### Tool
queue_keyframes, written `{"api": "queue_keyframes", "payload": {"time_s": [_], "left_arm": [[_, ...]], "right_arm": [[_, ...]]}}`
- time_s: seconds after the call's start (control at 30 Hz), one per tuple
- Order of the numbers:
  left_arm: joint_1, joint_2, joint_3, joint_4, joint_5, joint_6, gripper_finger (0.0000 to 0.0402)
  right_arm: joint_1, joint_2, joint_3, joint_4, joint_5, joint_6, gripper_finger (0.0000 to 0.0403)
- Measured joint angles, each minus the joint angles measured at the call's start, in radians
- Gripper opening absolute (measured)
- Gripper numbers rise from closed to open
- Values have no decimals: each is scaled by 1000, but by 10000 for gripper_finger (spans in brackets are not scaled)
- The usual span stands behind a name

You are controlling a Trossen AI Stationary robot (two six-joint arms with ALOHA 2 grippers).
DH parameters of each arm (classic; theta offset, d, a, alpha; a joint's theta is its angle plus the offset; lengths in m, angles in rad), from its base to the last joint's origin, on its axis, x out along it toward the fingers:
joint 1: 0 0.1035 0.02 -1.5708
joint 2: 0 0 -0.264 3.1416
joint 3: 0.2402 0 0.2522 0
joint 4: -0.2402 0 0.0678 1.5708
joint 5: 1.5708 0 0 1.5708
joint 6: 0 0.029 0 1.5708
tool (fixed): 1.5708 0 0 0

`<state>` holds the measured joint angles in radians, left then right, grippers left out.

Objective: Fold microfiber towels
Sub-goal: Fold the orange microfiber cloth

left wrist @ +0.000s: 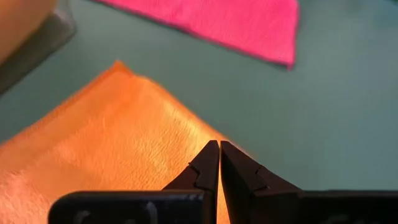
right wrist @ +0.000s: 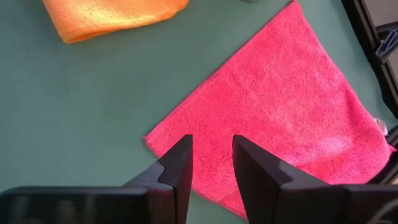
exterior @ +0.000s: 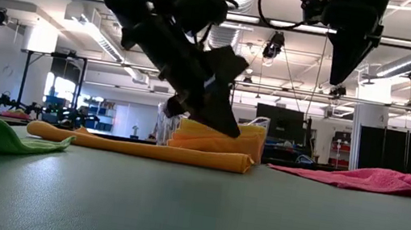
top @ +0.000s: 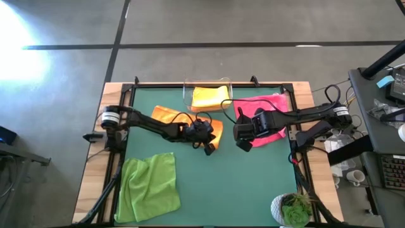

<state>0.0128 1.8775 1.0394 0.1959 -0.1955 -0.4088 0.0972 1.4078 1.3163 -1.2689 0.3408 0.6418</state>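
Left gripper (left wrist: 219, 149), fingers pressed together, above a flat folded orange towel (left wrist: 118, 143); right gripper (right wrist: 211, 149) parted, empty, over spread pink towel (right wrist: 286, 106).

Bright, even overhead light: the low view shows rows of ceiling lights (exterior: 84, 0) (fluorescent-type strips), and the arms there read as near-silhouettes against them. Strong glare on the floor (top: 25, 28) in the high view's top-left corner. Left wrist view is soft, with the orange towel (left wrist: 112, 149) blurred.

On the green surface (top: 253, 183), the folded orange microfiber towel (top: 171, 116) lies between the lime green towel (top: 150, 188) and the hot pink towel (top: 271, 114), before the clear plastic bin (top: 187, 90).
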Motion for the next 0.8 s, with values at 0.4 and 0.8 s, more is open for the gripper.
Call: {"api": "queue_keyframes", "payload": {"time_s": [0.4, 0.8], "left_arm": [[-37, 61, 0, -106, 97, -5, 0], [-197, 30, 2, -443, 276, 65, 0]], "right_arm": [[-5, 0, -1, 33, 1, -16, 105], [-62, 0, -2, 59, 1, -67, 105]]}}
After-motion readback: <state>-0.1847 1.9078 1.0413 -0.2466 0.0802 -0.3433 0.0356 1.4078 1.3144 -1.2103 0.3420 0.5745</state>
